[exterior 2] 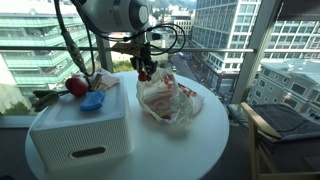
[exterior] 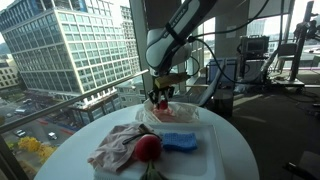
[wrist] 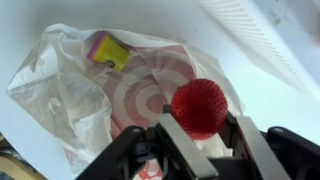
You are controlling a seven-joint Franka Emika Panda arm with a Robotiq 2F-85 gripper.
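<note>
Nearest to the wrist camera we see the gripper (wrist: 201, 120), whose two dark fingers (wrist: 176, 146) come in from the bottom edge. Between them sits a red ball (wrist: 199, 106) with a rough, dotted surface. The jaws stand at a middle width and press on it from both sides, so we say that the gripper holds it. Below the ball lies a crumpled plastic bag (wrist: 70, 85), clear and white, with red rings printed on it like a target. Inside the bag, near its far end, we see a small yellow and purple thing (wrist: 108, 49); what it is we cannot tell.

In both exterior views the gripper (exterior 2: 145, 70) hangs just above the bag (exterior 2: 170, 100), and the ball does not touch the bag as far as we can see. The bag rests on a round white table (exterior 2: 200, 150). Beside the bag, on the same table, stands a white box (exterior 2: 80, 140) with slats in its wall. On top of the box lie a crumpled cloth (exterior: 115, 148), a blue sponge (exterior: 182, 142) and a red round thing (exterior: 148, 147) with a smooth skin. These three are apart from the gripper. Behind the table, large windows show city buildings (exterior: 60, 45).
</note>
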